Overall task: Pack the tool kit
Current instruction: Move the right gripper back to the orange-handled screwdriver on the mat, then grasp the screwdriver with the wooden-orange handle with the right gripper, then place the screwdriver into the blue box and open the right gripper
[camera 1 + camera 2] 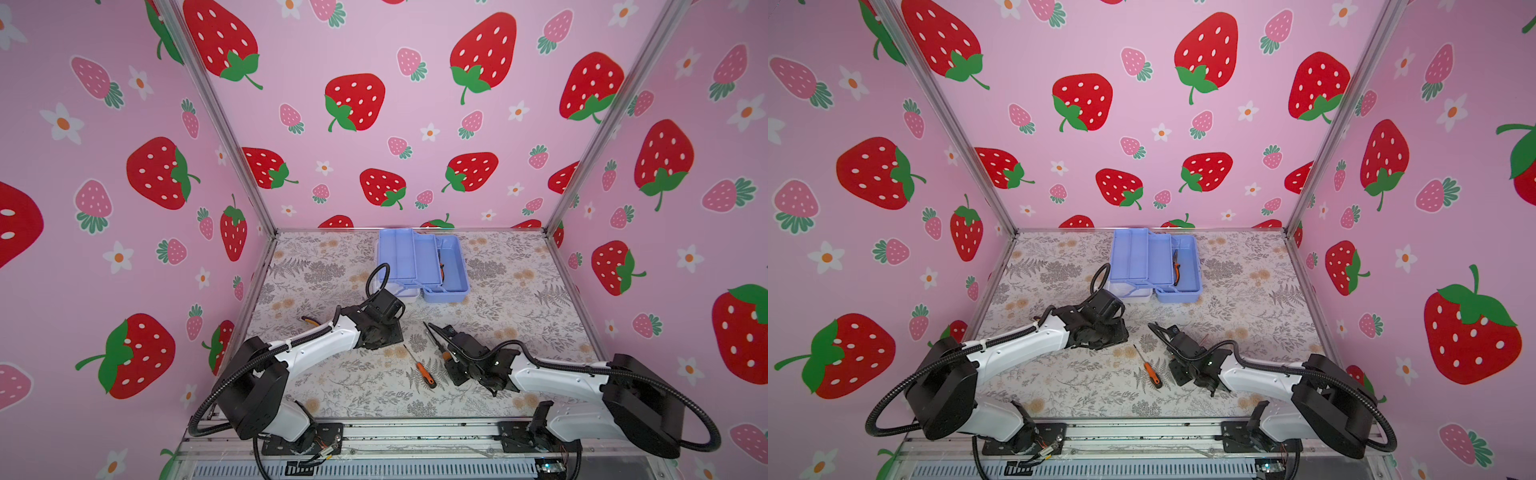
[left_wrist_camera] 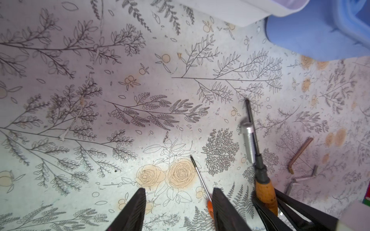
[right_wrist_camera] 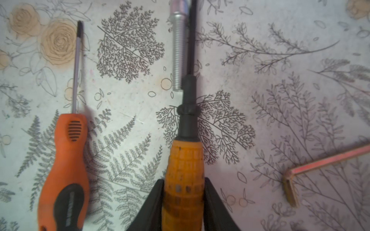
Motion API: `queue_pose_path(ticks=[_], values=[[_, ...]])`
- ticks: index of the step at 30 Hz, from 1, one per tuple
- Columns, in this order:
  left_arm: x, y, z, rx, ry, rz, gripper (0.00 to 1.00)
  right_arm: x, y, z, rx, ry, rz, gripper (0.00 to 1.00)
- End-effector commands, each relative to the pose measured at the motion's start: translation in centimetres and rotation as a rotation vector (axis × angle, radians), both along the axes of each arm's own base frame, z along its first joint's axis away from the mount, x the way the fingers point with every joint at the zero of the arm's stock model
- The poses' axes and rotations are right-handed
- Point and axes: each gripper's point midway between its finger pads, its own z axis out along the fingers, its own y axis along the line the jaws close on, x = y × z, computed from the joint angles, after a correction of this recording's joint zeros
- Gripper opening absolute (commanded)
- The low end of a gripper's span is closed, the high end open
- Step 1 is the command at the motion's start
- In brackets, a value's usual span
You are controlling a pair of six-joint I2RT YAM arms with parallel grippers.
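The tool kit (image 1: 424, 262) (image 1: 1154, 259) stands open at the back middle of the table, blue trays fanned out and white lid (image 1: 400, 293) at its near-left side. My right gripper (image 3: 184, 182) (image 1: 449, 358) is shut on the yellow handle of a dark-shafted screwdriver (image 3: 185, 160) (image 2: 264, 190), low over the table with its tip toward the kit. My left gripper (image 2: 178, 192) (image 1: 392, 334) hangs open above the table in front of the kit, with nothing between its fingers. An orange-handled screwdriver (image 1: 424, 372) (image 3: 66, 160) lies between the two grippers.
A silver threaded bolt (image 3: 178, 50) (image 2: 248, 144) lies beside the held screwdriver's shaft. Hex keys (image 2: 300, 154) (image 3: 320, 162) lie to the right of it. Orange-handled pliers (image 1: 1177, 266) rest in the kit's base. Another orange piece (image 1: 309, 320) shows left of the left arm.
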Motion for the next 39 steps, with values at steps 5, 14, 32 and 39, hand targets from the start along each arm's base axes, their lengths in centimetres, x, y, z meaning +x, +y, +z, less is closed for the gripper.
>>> queue_pose_path(ticks=[5, 14, 32, 39], values=[[0.4, -0.7, 0.4, -0.034, -0.007, -0.007, 0.57, -1.0, 1.4, 0.4, 0.027, 0.019, 0.062, 0.17], [0.1, -0.8, -0.9, -0.025, 0.025, -0.022, 0.56, 1.2, 1.6, 6.3, 0.141, -0.114, -0.025, 0.1], [1.0, -0.3, 0.5, -0.087, -0.031, -0.02, 0.57, 13.7, 1.6, 17.0, 0.54, -0.073, -0.219, 0.0], [1.0, 0.7, -0.4, -0.128, -0.011, 0.017, 0.57, 20.3, 5.3, 16.1, 0.585, 0.066, -0.23, 0.0]])
